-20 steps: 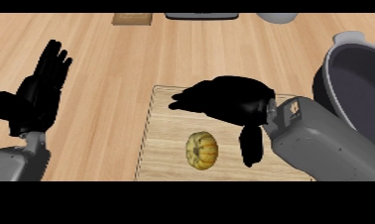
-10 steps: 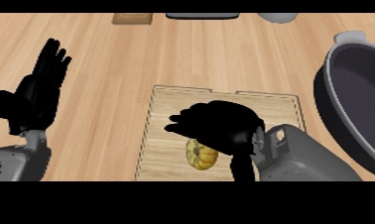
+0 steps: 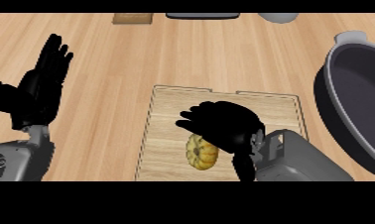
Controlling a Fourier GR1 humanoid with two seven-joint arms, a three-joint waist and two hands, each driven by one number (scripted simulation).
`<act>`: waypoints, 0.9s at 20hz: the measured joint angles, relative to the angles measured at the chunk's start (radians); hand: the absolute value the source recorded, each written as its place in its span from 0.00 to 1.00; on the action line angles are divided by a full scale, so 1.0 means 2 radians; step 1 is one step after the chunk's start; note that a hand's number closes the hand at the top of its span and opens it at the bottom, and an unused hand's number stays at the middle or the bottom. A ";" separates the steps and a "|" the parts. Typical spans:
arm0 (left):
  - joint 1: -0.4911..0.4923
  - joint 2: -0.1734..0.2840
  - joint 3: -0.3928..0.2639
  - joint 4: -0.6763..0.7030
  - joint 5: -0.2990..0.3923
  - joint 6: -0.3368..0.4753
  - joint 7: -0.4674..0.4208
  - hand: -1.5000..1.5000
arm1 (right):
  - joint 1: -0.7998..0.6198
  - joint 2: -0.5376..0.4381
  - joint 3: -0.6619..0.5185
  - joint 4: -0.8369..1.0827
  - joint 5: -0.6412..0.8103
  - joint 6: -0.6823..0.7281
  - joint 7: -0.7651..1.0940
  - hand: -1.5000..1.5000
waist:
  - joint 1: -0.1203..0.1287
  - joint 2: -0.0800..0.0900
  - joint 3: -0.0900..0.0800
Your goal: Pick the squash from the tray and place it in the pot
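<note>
On the tray [image 3: 168, 119], right hand [image 3: 223, 126] curled over squash [image 3: 201, 152]; pot [image 3: 351, 104] alongside.

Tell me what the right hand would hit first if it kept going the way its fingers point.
Likely the tray's left rim, then bare counter; the right hand points left, the squash beneath it. Height unclear.

Yellow ribbed squash [image 3: 201, 152] on wooden tray [image 3: 164, 119], dark pot [image 3: 351, 104] at right

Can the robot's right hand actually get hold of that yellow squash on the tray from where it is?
Probably yes. The right hand is directly over the squash, covering its upper part, and nothing else on the tray lies between them.
</note>
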 measured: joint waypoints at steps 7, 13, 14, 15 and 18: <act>0.004 -0.011 0.015 0.003 -0.006 -0.018 -0.004 0.50 | 0.020 0.028 0.013 0.047 0.079 -0.029 -0.056 0.00 | 0.001 0.000 0.000; 0.014 -0.022 0.019 -0.008 -0.018 -0.025 -0.002 0.50 | 0.035 0.040 0.006 0.078 0.131 -0.041 -0.084 0.00 | 0.001 0.000 0.000; 0.011 -0.024 0.020 -0.011 -0.021 -0.025 0.001 0.50 | 0.033 0.043 0.001 0.084 0.138 -0.040 -0.089 0.00 | 0.001 0.000 0.000; 0.009 -0.026 0.021 -0.011 -0.024 -0.024 0.004 0.50 | 0.035 0.049 -0.001 0.088 0.144 -0.036 -0.090 0.00 | 0.001 0.000 0.000; 0.008 -0.027 0.028 -0.007 -0.024 -0.030 0.002 0.50 | 0.035 0.032 0.005 0.091 0.160 -0.039 -0.133 1.00 | 0.001 0.000 0.000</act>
